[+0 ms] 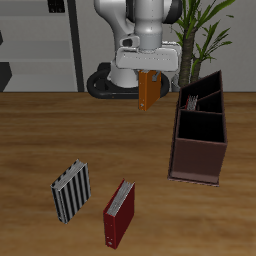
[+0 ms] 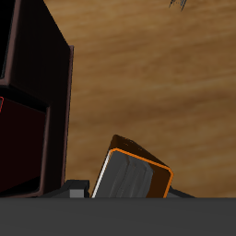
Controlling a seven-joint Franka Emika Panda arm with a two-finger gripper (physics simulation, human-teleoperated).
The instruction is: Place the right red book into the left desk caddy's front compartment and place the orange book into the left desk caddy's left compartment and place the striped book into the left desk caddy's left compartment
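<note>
Now my tool (image 1: 149, 72) clamped on the orange book (image 1: 149, 88), held upright in the air, back of the table (image 1: 60, 130), near the caddy (image 1: 200, 150), striped book (image 1: 71, 191) and red book (image 1: 119, 213) standing near the front edge

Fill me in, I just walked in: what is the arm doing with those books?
The gripper holds the orange book in the air, above the table and beside the left desk caddy, not yet over it. One dark book already stands in the caddy's far compartment. The striped book and a red book stand upright near the table's front edge, untouched.
</note>
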